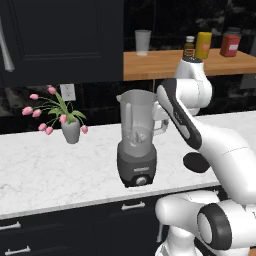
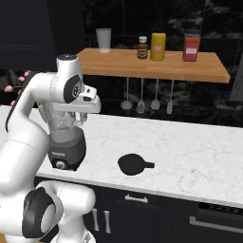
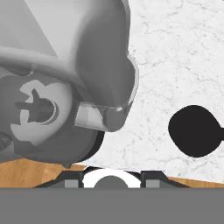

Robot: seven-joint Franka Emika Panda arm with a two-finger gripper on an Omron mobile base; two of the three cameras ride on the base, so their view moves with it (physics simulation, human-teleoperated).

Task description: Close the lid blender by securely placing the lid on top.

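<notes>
The flat round matte-black lid [image 2: 132, 164] is seen lying on the white marble counter [image 2: 199, 152] at lower centre, apart from the half-hidden translucent grey blender [image 1: 136, 140], while the gripper's state cannot be made out.

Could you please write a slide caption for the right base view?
Black lid lies on the marble counter, apart from the open blender.

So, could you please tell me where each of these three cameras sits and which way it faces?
Left base view: behind the arm's left, facing forward-down at the blender on the counter; white arm rises lower right.
Right base view: behind its right, facing the same counter and the lid; arm at left.
Hand view: on the hand, looking down at the counter beside the jar.
Shared: blender and lid, lying beside the blender.
</notes>
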